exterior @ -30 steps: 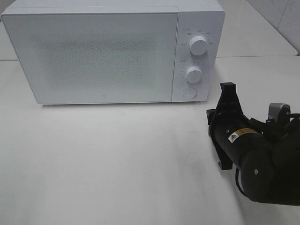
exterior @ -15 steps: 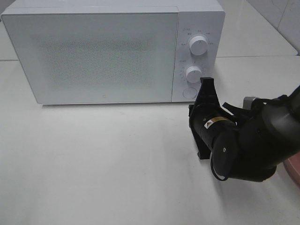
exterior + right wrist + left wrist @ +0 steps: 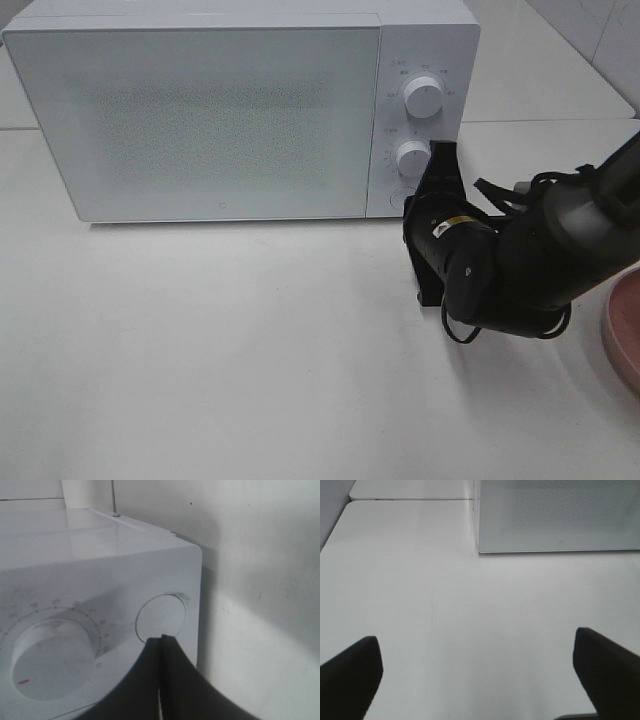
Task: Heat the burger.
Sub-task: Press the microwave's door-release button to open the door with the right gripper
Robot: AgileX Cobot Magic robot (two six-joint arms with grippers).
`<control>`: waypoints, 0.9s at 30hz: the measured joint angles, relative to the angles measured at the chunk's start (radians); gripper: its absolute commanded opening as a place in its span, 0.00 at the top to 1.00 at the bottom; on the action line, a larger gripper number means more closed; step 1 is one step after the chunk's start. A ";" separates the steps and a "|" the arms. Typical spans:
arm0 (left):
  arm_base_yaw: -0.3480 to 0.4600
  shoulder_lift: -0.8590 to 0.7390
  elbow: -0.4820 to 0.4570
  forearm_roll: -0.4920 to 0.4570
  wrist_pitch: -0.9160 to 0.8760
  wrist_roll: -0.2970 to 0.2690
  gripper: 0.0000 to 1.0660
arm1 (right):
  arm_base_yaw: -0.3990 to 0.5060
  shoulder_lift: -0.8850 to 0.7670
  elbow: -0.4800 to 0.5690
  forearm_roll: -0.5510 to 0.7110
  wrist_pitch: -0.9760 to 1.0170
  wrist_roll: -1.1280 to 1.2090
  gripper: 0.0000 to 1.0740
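Burger: not in view; plate (image 3: 622, 335) rim at right edge of high view. Right hand (image 3: 161, 640), tips together, at lower rim of microwave (image 3: 220, 110) button (image 3: 160, 615). Off-centre push may slip off or shove microwave back. Left hand (image 3: 477, 672) apart, over surface (image 3: 445, 610).

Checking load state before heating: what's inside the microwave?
Cannot tell. The microwave is shut, and its speckled door panel shows nothing behind it, so any contents are hidden. Outside, the shut right gripper is at the round button.
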 measured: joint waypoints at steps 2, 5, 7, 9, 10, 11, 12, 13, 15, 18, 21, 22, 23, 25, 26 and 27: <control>0.000 0.000 0.000 0.000 0.000 0.000 0.09 | 0.000 0.016 -0.016 -0.005 0.011 0.005 1.00; 0.000 0.000 0.000 0.000 0.000 0.000 0.09 | 0.000 0.040 -0.042 -0.006 0.015 0.005 1.00; 0.000 0.000 0.000 0.000 0.000 0.000 0.09 | -0.005 0.049 -0.056 -0.007 0.017 0.005 1.00; 0.000 0.000 0.000 0.000 0.000 0.000 0.09 | -0.015 0.056 -0.071 -0.007 0.017 0.005 1.00; 0.000 0.000 0.000 0.000 0.000 0.000 0.09 | -0.015 0.056 -0.071 -0.007 0.017 0.005 1.00; 0.000 0.000 0.000 0.000 0.000 0.000 0.09 | -0.021 0.058 -0.074 -0.005 0.018 0.005 1.00; 0.000 0.000 0.000 0.000 0.000 0.000 0.09 | -0.030 0.065 -0.083 -0.007 0.019 0.005 1.00; 0.000 0.000 0.000 0.000 0.000 0.000 0.09 | -0.030 0.065 -0.083 -0.007 0.019 0.005 1.00; 0.000 0.000 0.000 0.000 0.000 0.000 0.09 | -0.036 0.073 -0.090 -0.005 0.022 0.005 1.00; 0.000 0.000 0.000 0.000 0.000 0.000 0.09 | -0.036 0.090 -0.109 -0.005 0.024 0.005 1.00; 0.000 0.000 0.000 0.000 0.000 0.000 0.09 | -0.036 0.105 -0.119 -0.003 0.031 0.005 1.00; 0.000 0.000 0.000 0.000 0.000 0.000 0.09 | -0.036 0.110 -0.122 0.000 0.032 0.005 1.00; 0.000 0.000 0.000 0.000 0.000 0.000 0.09 | -0.036 0.113 -0.130 0.003 0.034 0.004 1.00; 0.000 0.000 0.000 0.000 0.000 0.000 0.09 | -0.036 0.114 -0.131 0.006 0.035 0.003 1.00; 0.000 0.000 0.000 0.000 0.000 0.000 0.09 | -0.036 0.115 -0.133 0.013 0.035 -0.002 1.00; 0.000 0.000 0.000 0.000 0.000 0.000 0.09 | -0.036 0.115 -0.133 0.013 0.035 -0.002 1.00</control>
